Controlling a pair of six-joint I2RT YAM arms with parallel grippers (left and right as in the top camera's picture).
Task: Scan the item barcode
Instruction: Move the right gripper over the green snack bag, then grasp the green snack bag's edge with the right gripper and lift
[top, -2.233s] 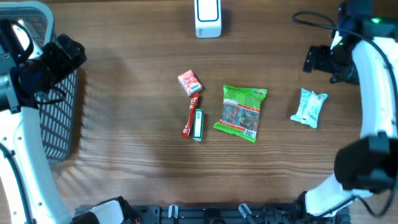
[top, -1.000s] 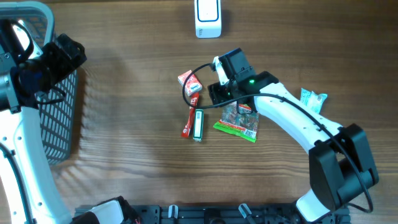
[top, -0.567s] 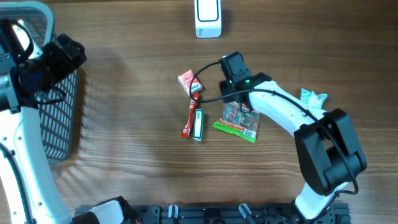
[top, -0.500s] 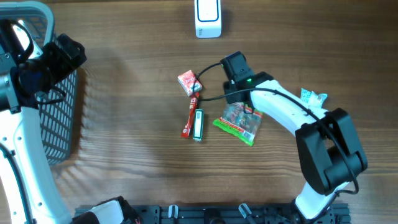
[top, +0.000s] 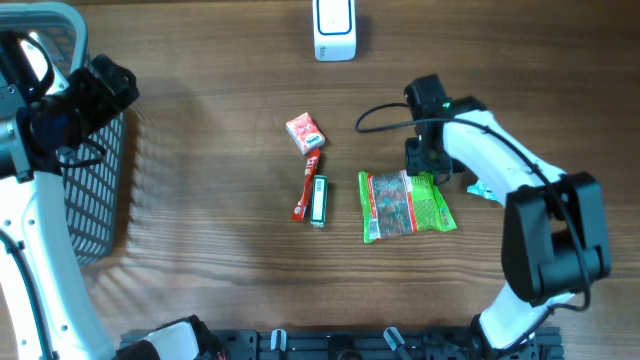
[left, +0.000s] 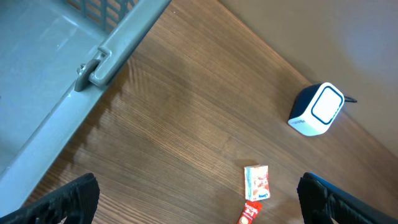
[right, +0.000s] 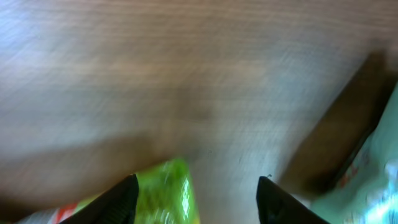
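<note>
Starting at the table's (top: 200, 250) left edge, you are holding the left gripper (left: 198, 180) above the basket (top: 95, 190). Its fingers are spreading wide with nothing between them, probably to leave the middle free for the other arm. The scanner (top: 333, 30) is sitting at the far edge, near its middle, well apart from the item. The green snack bag (top: 405, 205) is lying flat right of centre, so I judge it is waiting to be lifted toward that scanner. Your right gripper (right: 198, 182) is hovering at the bag's far edge with its jaws standing partly apart. One corner of the bag is poking between the fingers, touching one and clear of the other, so it is not looking clamped, though the wrist view is blurred.
</note>
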